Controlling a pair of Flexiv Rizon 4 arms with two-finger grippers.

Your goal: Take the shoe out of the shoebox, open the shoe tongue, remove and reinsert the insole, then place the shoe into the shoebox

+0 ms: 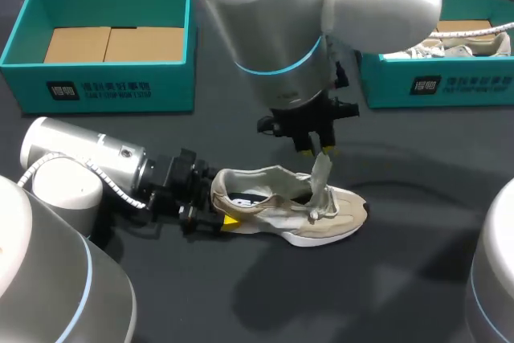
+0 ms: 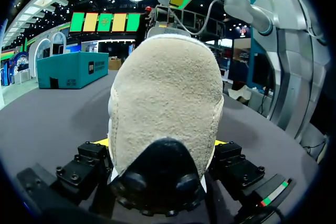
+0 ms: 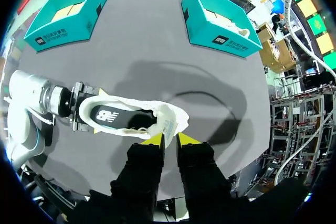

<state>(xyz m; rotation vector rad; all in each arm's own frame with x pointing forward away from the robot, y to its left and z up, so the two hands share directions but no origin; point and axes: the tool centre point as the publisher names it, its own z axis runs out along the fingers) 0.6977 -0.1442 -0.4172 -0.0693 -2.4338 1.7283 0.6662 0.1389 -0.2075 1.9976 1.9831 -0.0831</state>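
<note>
Currently, the shoe [image 1: 281, 206] lies on its sole on the worktop [image 1: 401, 279], outside the teal shoebox [image 1: 104, 90] and well apart from it. The left claw [image 1: 213, 208] is clamped on the heel from both sides. The right claw [image 1: 318, 149] pinches the tongue [image 1: 321, 176], which stands upright above the laces.

Step in hand, as judged: opening the tongue.

Recommended: draw the tongue up and toward the toe in a slow arc, with the heel grip firm so the shoe does not lift, until the dark insole [image 3: 113, 116] is fully exposed.

Risk: the thin tongue slipping from the tips.
</note>
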